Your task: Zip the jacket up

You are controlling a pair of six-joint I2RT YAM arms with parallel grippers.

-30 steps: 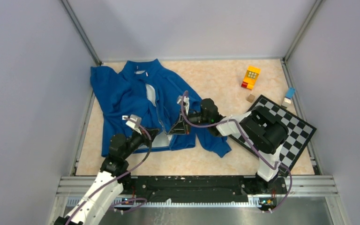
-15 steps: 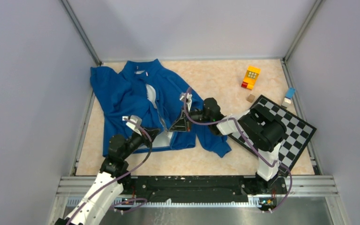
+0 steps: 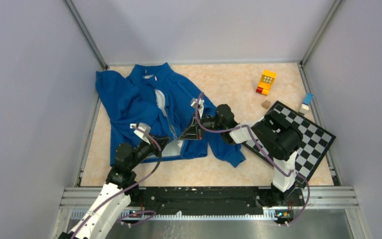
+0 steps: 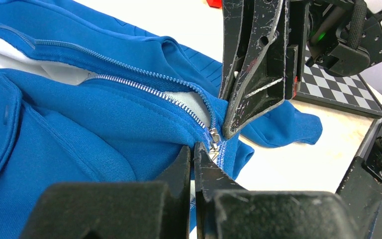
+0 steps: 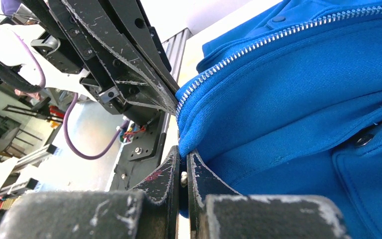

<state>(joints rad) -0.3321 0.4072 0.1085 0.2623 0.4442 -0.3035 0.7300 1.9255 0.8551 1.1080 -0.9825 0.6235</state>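
Observation:
The royal-blue jacket [image 3: 129, 99] lies spread on the table's left half, its front open at the top with pale lining showing. At the hem both grippers meet. In the left wrist view my left gripper [image 4: 194, 149] is shut, pinching jacket [image 4: 79, 124] fabric right beside the silver zipper slider [image 4: 213, 135] at the zip's lower end. My right gripper [image 5: 183, 155] is shut on the hem of the jacket [image 5: 303, 99] just below the zipper teeth [image 5: 258, 42]. From above, the left gripper [image 3: 169, 142] and right gripper [image 3: 184, 137] sit tip to tip.
A checkerboard [image 3: 306, 137] lies at the right under the right arm's elbow. Behind it sit a yellow toy block [image 3: 267, 79], a small brown cube [image 3: 265, 104] and a blue-white piece [image 3: 307, 101]. Grey walls close in the table on three sides.
The right gripper has shifted slightly up and away with the hem in it. The left arm has stayed in place.

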